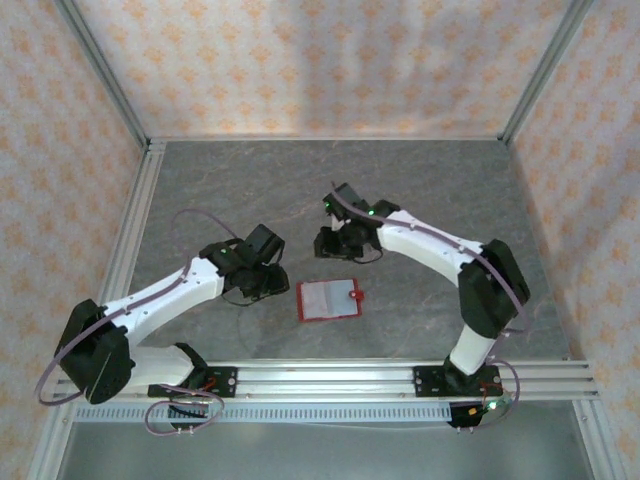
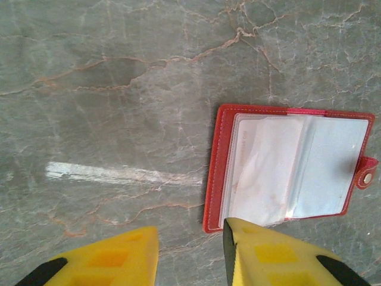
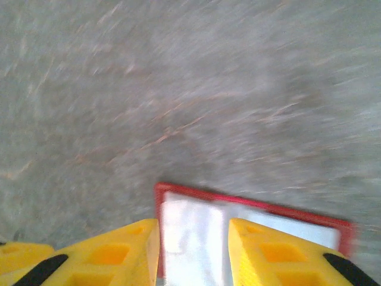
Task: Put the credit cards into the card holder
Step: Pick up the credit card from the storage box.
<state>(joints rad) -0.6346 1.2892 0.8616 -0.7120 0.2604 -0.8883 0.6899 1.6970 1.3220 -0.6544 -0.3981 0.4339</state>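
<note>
Card holder (image 2: 292,170) lies open just right of left end effector (image 2: 190,238)

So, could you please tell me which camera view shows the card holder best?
The left wrist view: the card holder lies open, sharp and nearly whole, with its pale sleeves and snap tab plain. The top external view shows it small, between the arms. The right wrist view shows part of it, blurred.

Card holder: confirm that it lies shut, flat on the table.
Not shut. The card holder lies open, flat on the table, with its pale sleeves facing up; the left wrist view shows it.
</note>
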